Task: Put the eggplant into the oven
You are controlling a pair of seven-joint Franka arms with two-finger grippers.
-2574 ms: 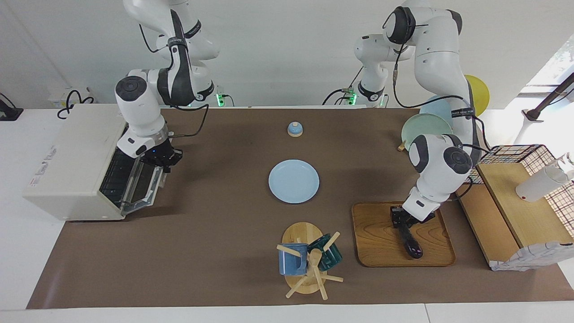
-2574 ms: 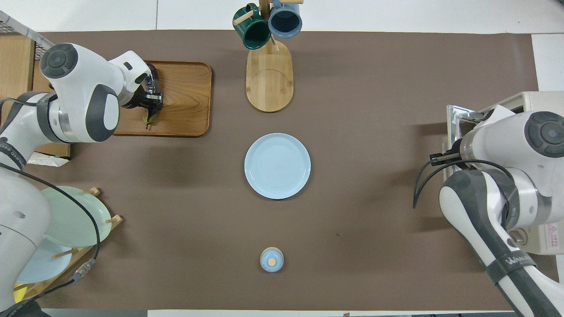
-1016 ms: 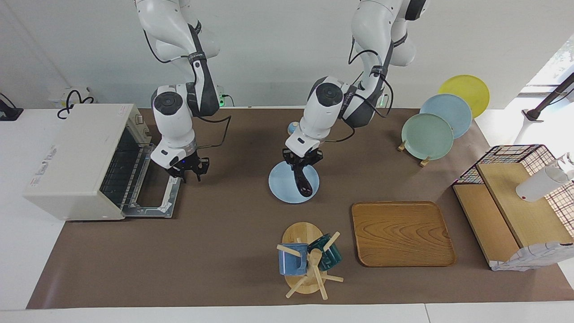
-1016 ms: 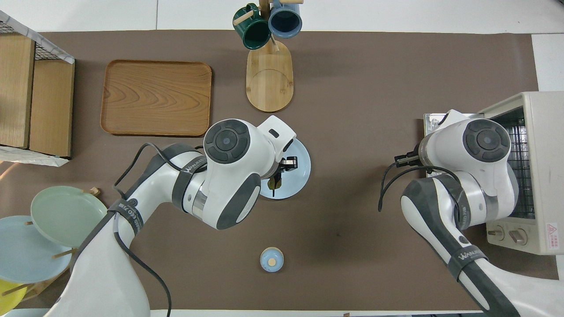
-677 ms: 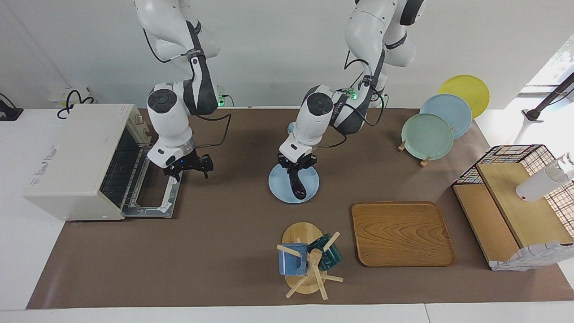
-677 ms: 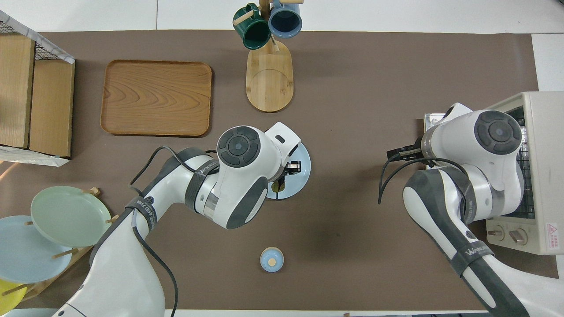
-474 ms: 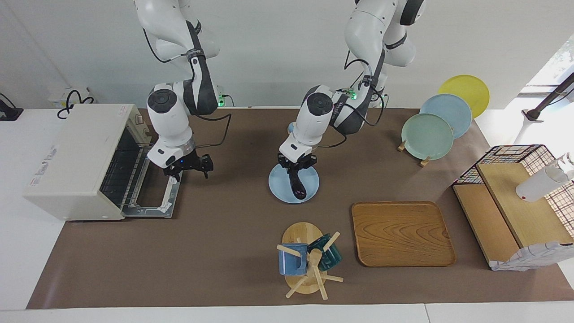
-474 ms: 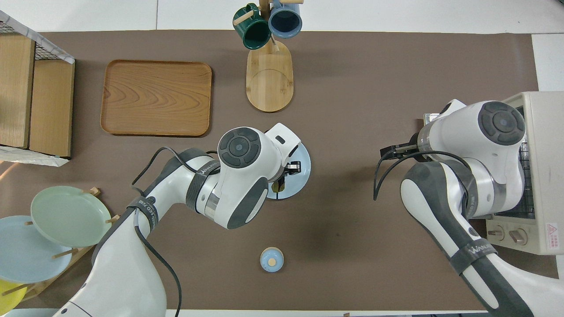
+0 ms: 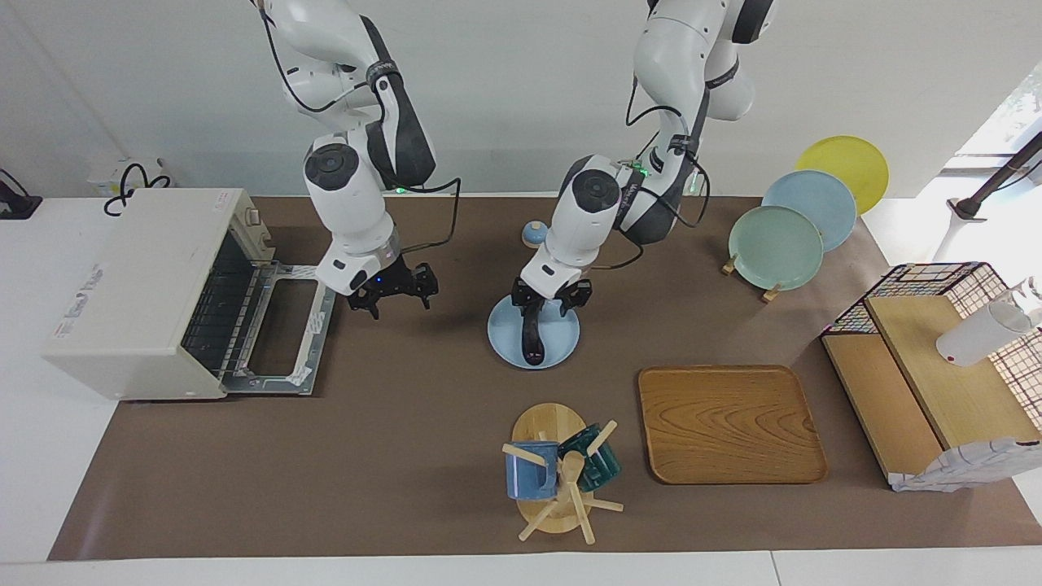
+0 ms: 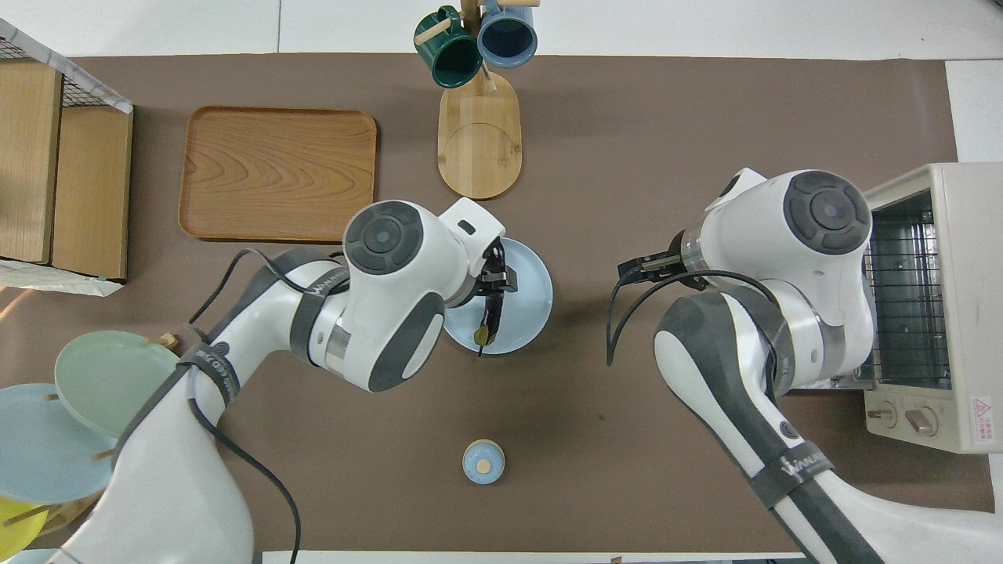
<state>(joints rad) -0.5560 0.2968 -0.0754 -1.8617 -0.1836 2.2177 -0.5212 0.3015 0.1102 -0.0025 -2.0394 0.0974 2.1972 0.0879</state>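
Note:
The dark purple eggplant [image 9: 531,335] lies on the light blue plate [image 9: 562,342] in the middle of the mat, with its stem end [image 10: 479,337] toward the robots. Just above its middle hangs my left gripper [image 9: 552,299], open, its fingers spread to either side. My right gripper [image 9: 391,293] is open too and holds nothing, over the mat between the plate and the oven door. The cream oven [image 9: 134,285] stands at the right arm's end of the table. Its door [image 9: 281,334] is folded down flat and the wire rack [image 10: 901,298] shows inside.
A wooden tray [image 9: 733,423] and a mug tree [image 9: 558,480] with a blue and a green mug lie farther from the robots than the plate. A small blue bell [image 9: 535,234] sits nearer to the robots. A plate rack [image 9: 781,232] and a wooden shelf [image 9: 936,374] stand at the left arm's end.
My left gripper carried the eggplant from the tray to the blue plate, set it down and opened. My right gripper left the opened oven door and moved toward the plate.

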